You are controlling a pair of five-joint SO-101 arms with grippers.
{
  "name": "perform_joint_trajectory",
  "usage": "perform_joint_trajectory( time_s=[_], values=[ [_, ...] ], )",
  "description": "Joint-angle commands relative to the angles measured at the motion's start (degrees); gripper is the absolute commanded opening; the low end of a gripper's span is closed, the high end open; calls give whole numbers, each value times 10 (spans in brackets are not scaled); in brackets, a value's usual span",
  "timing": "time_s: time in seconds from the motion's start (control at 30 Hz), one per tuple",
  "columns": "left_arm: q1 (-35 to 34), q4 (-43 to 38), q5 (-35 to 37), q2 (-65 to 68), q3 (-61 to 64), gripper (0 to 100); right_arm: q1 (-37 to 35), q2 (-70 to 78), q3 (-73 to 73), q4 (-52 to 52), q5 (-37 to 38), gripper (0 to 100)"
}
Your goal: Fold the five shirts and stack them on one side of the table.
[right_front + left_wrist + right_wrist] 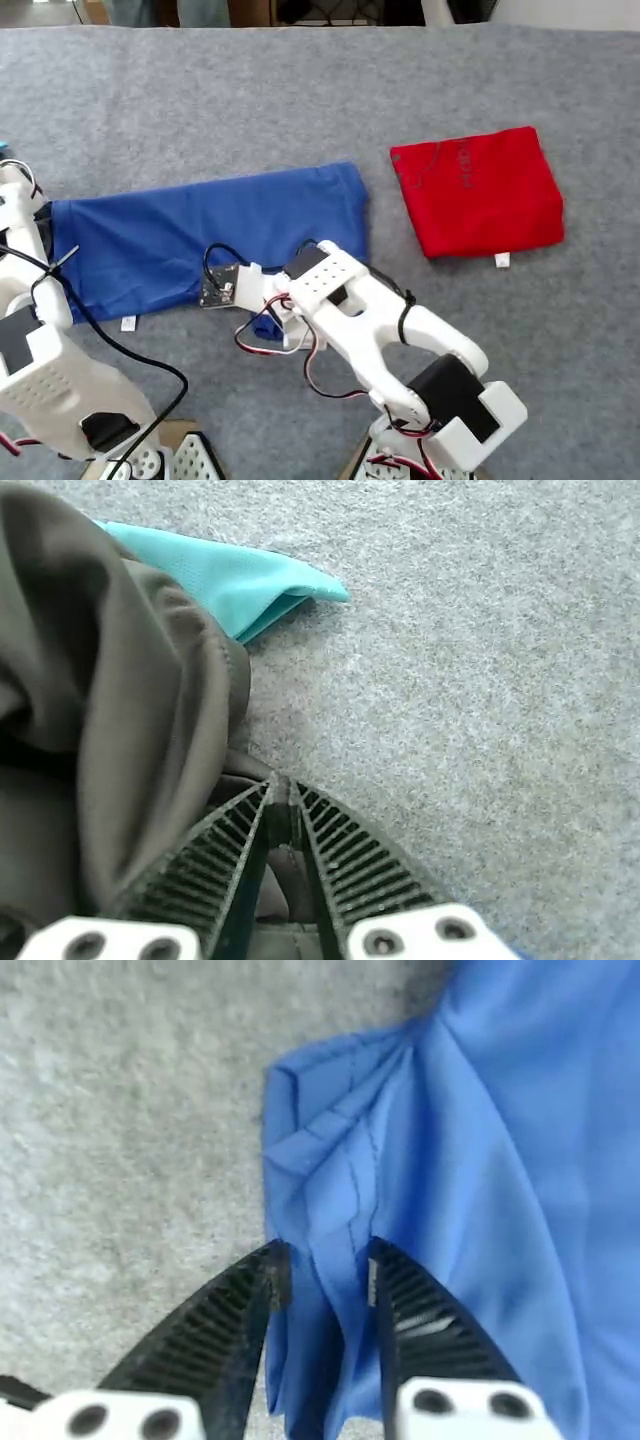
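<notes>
The right gripper point(322, 1260) is poised to grasp the blue shirt point(200, 240) by its bunched hem near the table point(300, 90) front edge. A shallow pinch would risk slipping free and skewing the fold.

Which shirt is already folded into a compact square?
The red shirt; the blue shirt lies stretched long, its edge between the right claw's open fingers.

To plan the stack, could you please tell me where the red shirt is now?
In the high view the folded red shirt lies on the right side of the table, apart from the blue shirt spread to its left.
</notes>
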Motion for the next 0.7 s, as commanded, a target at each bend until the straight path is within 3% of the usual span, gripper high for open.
perform_joint_trajectory(
  time_s=[0.0, 0.67],
  values=[
    [-3, -6, -4, -11, -5, 30, -10, 18, 1, -10, -2, 179],
    [-3, -6, -4, -11, -4, 30, -22, 57, -6, 13, -1, 159]
  ],
)
